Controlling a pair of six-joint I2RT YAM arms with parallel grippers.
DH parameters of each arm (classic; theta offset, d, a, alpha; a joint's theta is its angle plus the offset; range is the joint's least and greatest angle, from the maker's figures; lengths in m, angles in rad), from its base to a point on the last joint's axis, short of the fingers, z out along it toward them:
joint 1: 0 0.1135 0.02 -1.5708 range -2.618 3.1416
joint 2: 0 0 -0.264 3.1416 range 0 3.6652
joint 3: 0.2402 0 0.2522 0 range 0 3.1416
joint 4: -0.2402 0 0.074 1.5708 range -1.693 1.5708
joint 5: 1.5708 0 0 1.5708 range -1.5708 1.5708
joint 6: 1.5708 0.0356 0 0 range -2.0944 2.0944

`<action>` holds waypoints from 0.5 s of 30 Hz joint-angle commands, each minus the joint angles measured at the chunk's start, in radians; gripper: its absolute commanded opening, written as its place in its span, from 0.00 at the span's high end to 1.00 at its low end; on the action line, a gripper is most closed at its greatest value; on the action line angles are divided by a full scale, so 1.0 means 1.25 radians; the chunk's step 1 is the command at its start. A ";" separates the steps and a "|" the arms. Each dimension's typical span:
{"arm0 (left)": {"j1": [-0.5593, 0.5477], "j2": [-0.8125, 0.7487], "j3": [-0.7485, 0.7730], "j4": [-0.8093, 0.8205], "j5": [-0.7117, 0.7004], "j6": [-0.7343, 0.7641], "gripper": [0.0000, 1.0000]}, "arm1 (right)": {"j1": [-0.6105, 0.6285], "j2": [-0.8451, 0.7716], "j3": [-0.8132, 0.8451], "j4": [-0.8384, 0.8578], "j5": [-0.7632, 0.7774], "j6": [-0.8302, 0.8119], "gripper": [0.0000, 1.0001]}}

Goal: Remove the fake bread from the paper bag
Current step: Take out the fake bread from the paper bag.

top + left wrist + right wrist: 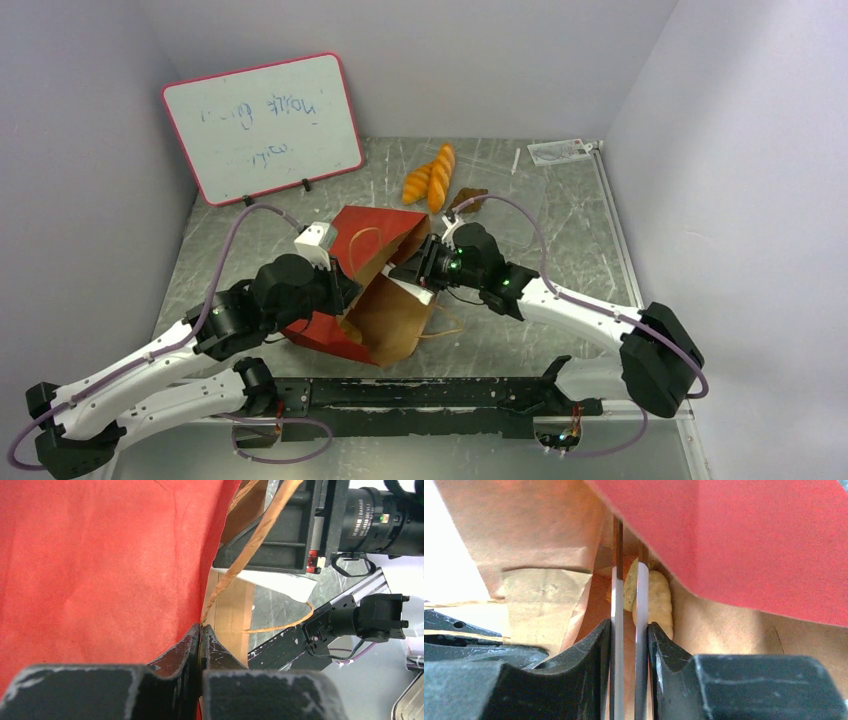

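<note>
right wrist and top view show bread (658,600) inside bag (749,540), right pincer (629,629) clamping tweezers (642,587); left pincer (201,631) pinching bag.

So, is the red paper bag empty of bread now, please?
No, a pale bread piece lies inside the red paper bag, by the thin metal tweezers.

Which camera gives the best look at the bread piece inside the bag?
Right wrist: it looks into the bag, where a pale bread piece lies beside the tweezers. Top view: partly hidden in the bag. Left wrist: only the bag's red outside.
</note>
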 commanded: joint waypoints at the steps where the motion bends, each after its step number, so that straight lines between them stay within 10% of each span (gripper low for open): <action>1: -0.004 -0.009 0.008 0.025 0.008 -0.003 0.93 | 0.022 -0.041 0.047 -0.039 0.061 -0.062 0.77; 15: -0.004 0.000 0.007 0.036 0.018 -0.006 0.93 | 0.036 -0.061 -0.028 0.021 0.205 -0.096 0.77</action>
